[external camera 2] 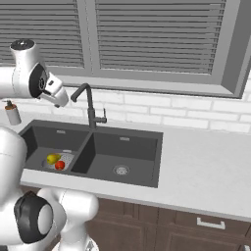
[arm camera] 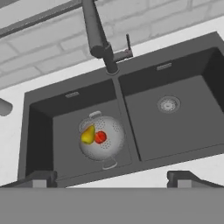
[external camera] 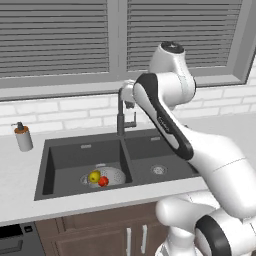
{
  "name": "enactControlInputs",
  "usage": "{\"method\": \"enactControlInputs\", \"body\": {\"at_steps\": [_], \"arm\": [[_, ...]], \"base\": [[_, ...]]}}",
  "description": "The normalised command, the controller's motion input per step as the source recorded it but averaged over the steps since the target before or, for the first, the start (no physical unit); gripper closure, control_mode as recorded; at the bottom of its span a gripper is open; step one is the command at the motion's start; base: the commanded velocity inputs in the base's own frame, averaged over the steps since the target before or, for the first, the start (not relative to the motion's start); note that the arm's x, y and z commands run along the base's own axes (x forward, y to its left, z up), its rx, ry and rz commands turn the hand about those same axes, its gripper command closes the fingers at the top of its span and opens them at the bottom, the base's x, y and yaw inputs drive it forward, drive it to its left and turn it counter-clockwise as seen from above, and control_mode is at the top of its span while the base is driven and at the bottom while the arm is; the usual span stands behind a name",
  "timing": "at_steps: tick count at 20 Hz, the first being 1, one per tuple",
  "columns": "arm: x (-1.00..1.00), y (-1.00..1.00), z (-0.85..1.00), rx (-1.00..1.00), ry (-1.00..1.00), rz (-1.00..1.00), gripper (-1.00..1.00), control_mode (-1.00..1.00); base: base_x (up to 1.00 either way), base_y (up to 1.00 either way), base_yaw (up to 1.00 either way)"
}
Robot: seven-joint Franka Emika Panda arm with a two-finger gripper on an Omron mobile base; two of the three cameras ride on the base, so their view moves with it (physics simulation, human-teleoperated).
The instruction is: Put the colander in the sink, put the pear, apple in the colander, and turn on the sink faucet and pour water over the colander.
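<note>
**Fruit in the colander, pincer wide and empty above the sink**

The pincer (arm camera: 112,177) hangs high over the front edge of the sink (arm camera: 175,131), its two dark fingertips (arm camera: 39,178) spread wide apart with nothing between them; it holds nothing and touches nothing.

Below and ahead of the pincer, on the side of its left fingertip, the colander (arm camera: 103,139) sits on the floor of the left basin, its small loop handles at the near and far rim; the pear (arm camera: 88,134) and the apple (arm camera: 100,137) lie inside it, touching each other, the pear on the outer side and the apple toward the central divider; the left base view shows the same colander (external camera: 112,176) with the pear (external camera: 94,176) and apple (external camera: 103,181) in it, and the right base view shows the colander (external camera 2: 66,159) with the pear (external camera 2: 53,158) and apple (external camera 2: 60,165) too.

The right basin, ahead of the pincer's right fingertip, shows its round steel drain (arm camera: 168,104).

Farther ahead of the pincer, behind the divider, the sink faucet (arm camera: 98,37) stands on the sink's dark back rim, its small side lever (arm camera: 127,46) sticking up beside the stem; in the right base view the sink faucet (external camera 2: 89,105) curves its spout toward the left basin; whether water runs I cannot tell, no stream is visible.

Far off to the pincer's left, on the surface beside the sink, stands a soap dispenser (external camera: 22,136) with an orange-brown top; behind it all run a white brick wall (external camera 2: 171,112) and a window with closed blinds (external camera 2: 157,34).
</note>
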Motion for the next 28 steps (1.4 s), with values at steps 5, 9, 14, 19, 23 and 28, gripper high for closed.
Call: {"method": "enactControlInputs", "body": {"at_steps": [5,9,14,19,23,28], "arm": [[0.27,-0.37,-0.14,-0.07,0.0,0.12,-1.0,-1.0],[0.49,-0.06,-0.42,-0.08,0.0,0.16,-1.0,-1.0],[0.42,0.03,-0.05,-0.02,0.0,0.16,-1.0,-1.0],[0.37,0.13,0.0,0.0,0.0,0.06,-1.0,-1.0],[0.18,0.23,0.0,0.0,0.0,0.0,-1.0,-1.0],[0.32,0.23,0.0,0.0,0.0,-0.04,-1.0,-1.0]], "base": [[0.0,0.0,0.0],[0.0,0.0,0.0],[0.0,0.0,0.0],[0.0,0.0,0.0],[0.0,0.0,0.0],[0.0,0.0,0.0]]}}
